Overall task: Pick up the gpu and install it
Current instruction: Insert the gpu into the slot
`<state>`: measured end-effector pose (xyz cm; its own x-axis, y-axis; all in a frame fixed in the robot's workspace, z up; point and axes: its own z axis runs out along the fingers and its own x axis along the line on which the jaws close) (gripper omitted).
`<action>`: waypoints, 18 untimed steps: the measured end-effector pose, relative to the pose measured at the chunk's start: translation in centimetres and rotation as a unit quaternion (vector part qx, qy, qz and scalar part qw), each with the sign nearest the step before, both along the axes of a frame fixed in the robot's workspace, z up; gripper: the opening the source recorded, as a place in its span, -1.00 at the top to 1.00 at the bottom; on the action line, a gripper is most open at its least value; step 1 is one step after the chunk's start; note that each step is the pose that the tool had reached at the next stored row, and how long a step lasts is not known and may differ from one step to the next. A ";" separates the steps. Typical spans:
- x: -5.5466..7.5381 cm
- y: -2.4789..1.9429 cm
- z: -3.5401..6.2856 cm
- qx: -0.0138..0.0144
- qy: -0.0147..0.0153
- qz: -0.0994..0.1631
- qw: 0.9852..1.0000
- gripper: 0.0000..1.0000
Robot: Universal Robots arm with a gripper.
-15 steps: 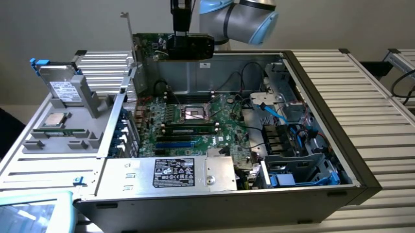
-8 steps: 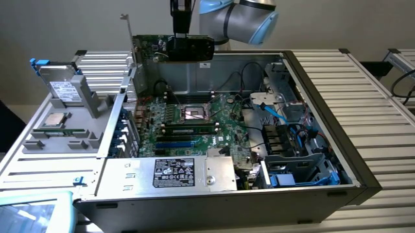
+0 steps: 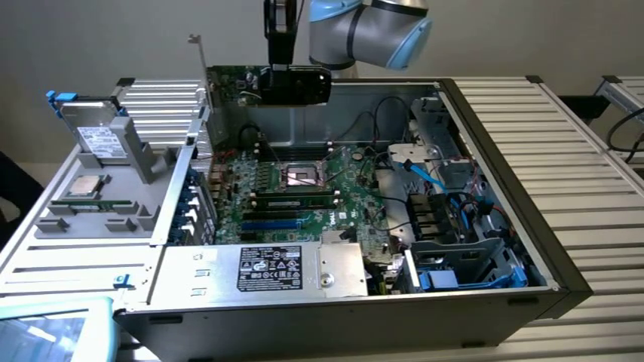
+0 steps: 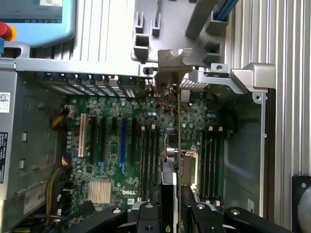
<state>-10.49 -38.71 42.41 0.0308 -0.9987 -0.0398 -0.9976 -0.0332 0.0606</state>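
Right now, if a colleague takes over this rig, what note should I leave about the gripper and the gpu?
Gripper: shut on the gpu.
gpu: held in the air above the open computer case, over the far end of the motherboard in the exterior view; it touches no slot.
Done: the gpu is picked up.
Left: the gpu is not yet seated in a motherboard slot.

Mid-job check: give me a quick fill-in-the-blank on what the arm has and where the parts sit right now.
1. The gripper holds the ___ over the motherboard.
2. The hard drive sits on the rack at the exterior view's ___.
3. The power supply carries a ___ label.
Missing words: gpu; left; black.
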 end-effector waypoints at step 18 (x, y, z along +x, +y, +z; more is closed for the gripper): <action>-0.5 -2.03 -3.12 0.013 0.000 0.000 1.000 0.44</action>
